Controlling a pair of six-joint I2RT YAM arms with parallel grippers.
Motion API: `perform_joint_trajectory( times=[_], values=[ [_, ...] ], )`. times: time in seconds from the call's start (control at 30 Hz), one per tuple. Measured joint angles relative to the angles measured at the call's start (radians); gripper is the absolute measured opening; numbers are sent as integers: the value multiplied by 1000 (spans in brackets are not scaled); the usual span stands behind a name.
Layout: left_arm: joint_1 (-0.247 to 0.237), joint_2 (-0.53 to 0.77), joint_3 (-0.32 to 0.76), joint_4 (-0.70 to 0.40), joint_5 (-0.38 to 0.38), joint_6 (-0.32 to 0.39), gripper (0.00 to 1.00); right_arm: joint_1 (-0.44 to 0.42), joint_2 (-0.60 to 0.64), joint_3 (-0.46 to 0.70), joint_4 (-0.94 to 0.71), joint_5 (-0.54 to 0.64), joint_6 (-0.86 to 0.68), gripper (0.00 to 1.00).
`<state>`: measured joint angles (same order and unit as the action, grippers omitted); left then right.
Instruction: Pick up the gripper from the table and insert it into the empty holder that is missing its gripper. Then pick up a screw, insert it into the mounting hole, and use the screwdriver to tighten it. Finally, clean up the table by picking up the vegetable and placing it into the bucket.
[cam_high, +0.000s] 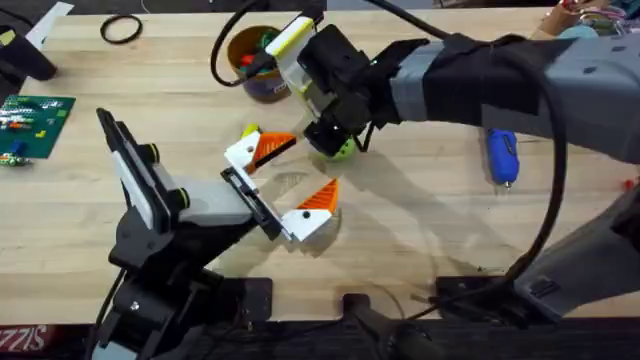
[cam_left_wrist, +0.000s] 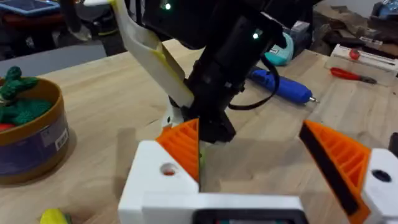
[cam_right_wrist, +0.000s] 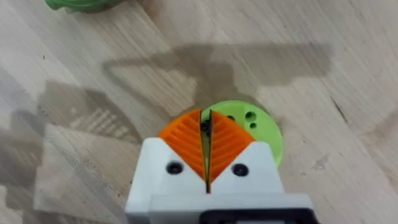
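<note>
The lime-green screw holder lies flat on the table (cam_high: 430, 230) at its middle. My right gripper (cam_high: 335, 138) (cam_right_wrist: 206, 146) is right over its near edge, orange pads pressed together and shut; I cannot tell if they pinch any of it. A little nearer the front, my left gripper (cam_high: 288, 178) (cam_left_wrist: 261, 168) hangs open and holds nothing. The brown bucket (cam_high: 255, 62) (cam_left_wrist: 31, 143) stands behind both grippers with toy pieces inside. Out at the right lies the blue screwdriver (cam_high: 502, 157) (cam_left_wrist: 283, 87).
A green circuit board (cam_high: 30, 118) and a black ring (cam_high: 120, 30) lie at the far left. A small yellow piece (cam_high: 250, 131) sits beside the left gripper's far finger. A red tool (cam_left_wrist: 351, 74) lies beyond the screwdriver. Bare wood stretches between the screw holder and the screwdriver.
</note>
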<state>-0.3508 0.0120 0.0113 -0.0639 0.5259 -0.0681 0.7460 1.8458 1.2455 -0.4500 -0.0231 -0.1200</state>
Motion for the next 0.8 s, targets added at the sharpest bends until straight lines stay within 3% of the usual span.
perform_joint_trajectory(
  times=[0.2, 0.8],
  values=[
    [0, 0, 0, 0, 0, 0, 985, 0, -20, 6, -11, 0, 0, 3],
    [0, 0, 0, 0, 0, 0, 985, 0, -260, 34, -33, 1, 0, 3]
  ],
)
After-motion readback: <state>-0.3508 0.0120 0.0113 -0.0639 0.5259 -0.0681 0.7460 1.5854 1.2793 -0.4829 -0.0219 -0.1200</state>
